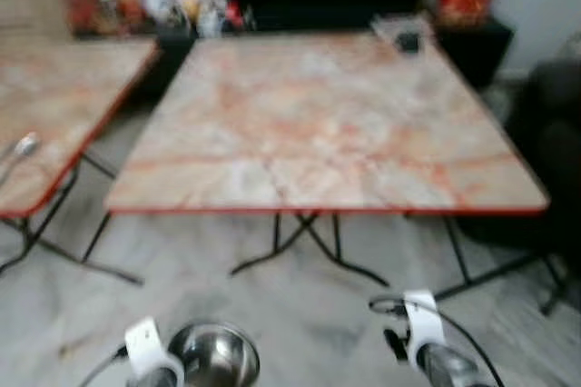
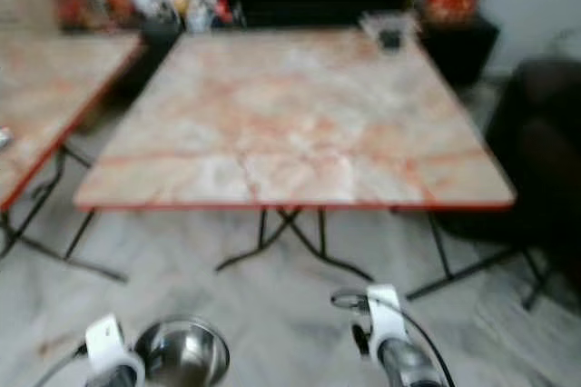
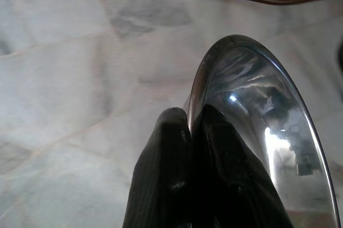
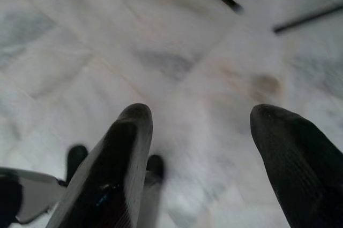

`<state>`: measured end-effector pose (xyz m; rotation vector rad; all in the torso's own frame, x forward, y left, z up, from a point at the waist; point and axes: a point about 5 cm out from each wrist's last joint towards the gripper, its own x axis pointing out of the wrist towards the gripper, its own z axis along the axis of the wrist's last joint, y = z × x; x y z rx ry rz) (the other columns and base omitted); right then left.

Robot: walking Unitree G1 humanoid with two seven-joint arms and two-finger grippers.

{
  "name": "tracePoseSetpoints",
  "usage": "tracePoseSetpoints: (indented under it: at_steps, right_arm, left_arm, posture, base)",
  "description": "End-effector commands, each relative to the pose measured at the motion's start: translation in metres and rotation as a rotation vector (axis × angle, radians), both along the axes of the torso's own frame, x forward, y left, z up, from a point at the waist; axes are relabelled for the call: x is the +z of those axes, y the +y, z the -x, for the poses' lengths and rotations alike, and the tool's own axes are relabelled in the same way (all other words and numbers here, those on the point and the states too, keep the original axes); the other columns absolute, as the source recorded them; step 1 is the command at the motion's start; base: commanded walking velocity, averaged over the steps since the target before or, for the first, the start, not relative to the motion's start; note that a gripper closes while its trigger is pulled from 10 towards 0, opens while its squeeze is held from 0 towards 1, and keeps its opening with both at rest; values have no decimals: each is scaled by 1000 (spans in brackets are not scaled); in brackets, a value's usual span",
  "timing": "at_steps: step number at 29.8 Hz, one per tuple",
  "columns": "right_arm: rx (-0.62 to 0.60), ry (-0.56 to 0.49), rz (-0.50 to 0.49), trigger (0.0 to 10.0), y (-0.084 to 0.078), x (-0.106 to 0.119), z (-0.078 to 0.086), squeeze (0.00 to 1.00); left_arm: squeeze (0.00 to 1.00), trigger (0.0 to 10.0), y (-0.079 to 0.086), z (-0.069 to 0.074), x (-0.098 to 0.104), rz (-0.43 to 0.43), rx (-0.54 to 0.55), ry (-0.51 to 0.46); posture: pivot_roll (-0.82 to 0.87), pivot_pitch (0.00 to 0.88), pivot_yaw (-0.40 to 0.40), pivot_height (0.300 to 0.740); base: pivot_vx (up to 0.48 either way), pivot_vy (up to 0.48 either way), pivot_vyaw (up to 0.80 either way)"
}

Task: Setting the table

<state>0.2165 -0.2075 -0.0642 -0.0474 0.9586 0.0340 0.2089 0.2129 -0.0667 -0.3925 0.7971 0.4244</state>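
The left gripper [image 3: 188,126] has its jaws clamped on the rim of a steel bowl [image 1: 214,355], one finger inside and one outside. The bowl is carried low at the robot's left side, above the pale marble floor [image 1: 290,305], short of the table [image 1: 318,124] and not yet on it. The right gripper [image 4: 201,131] hangs over the floor with its jaws wide apart and nothing between them; the right arm [image 1: 427,342] shows low on the right in the head views.

The table stands just ahead, a square folding one with a pinkish marbled top, a red edge and crossed black legs. Near its far right corner lies a small dark thing [image 1: 408,40], too blurred to name. A second table [image 1: 54,105] of the same kind stands to the left, with something pale [image 1: 22,146] near its edge. A dark chair [image 1: 549,160] sits to the right of the table.
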Motion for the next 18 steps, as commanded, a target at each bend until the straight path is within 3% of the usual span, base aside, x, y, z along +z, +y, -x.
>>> tracePoseSetpoints:
  at_steps: [1,8,18]
  right_arm:
    - [-1,-4,12,10000,-4,2,-2,0]
    - [1,-11,6,10000,-4,2,-3,0]
    - [21,-10,11,10000,-4,3,-3,0]
  left_arm:
    - [0,10000,-3,-1,0,1,-18,2]
    - [0,10000,-3,0,0,-4,-15,4]
    - [0,10000,-3,-3,1,-9,-24,-8]
  posture:
    - [-43,1,38,740]
    - [-43,1,36,740]
    - [-41,0,34,740]
  base:
    - [0,-345,0]
    - [0,-328,0]
    - [0,0,0]
